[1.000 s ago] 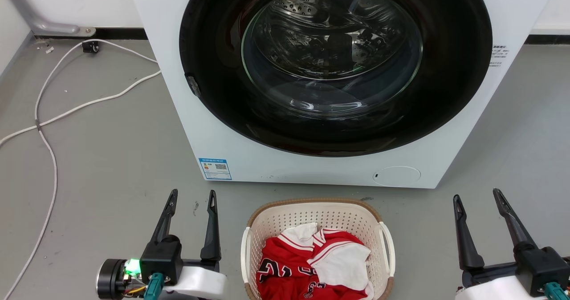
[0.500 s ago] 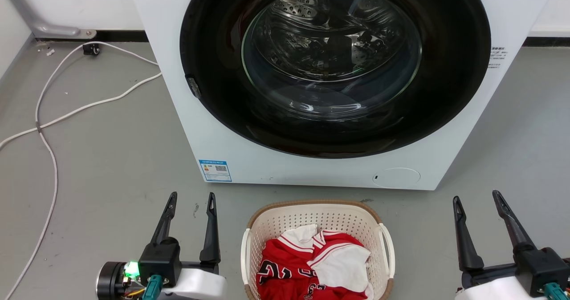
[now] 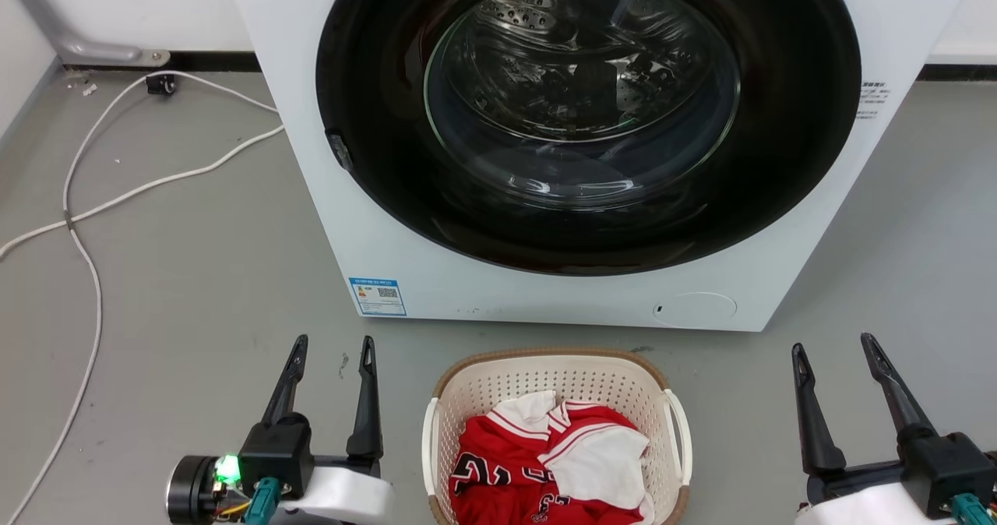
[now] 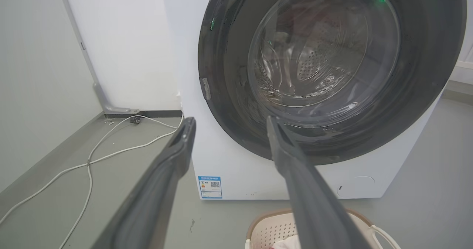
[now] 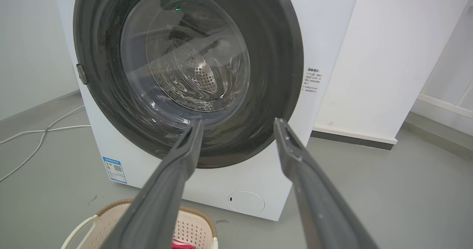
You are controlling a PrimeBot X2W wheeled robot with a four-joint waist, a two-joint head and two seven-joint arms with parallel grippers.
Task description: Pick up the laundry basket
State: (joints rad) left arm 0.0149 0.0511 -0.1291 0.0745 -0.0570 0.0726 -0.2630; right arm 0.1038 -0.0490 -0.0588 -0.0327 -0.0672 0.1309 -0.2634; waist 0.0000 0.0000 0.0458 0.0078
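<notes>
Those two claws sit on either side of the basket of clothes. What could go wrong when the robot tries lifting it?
1. The left gripper and right gripper are open and apart from the laundry basket. Its side handles are slim, so a finger could miss or slip.
2. An uneven lift might tip it and spill the red jersey.
3. The washer stands close behind, so swinging forward could bump it.

Right pincer point(image 5: 238, 122) spread before washer point(image 5: 240, 182), laundry basket point(image 5: 192, 223) lower left, red cloth point(image 5: 183, 244) inside
</notes>
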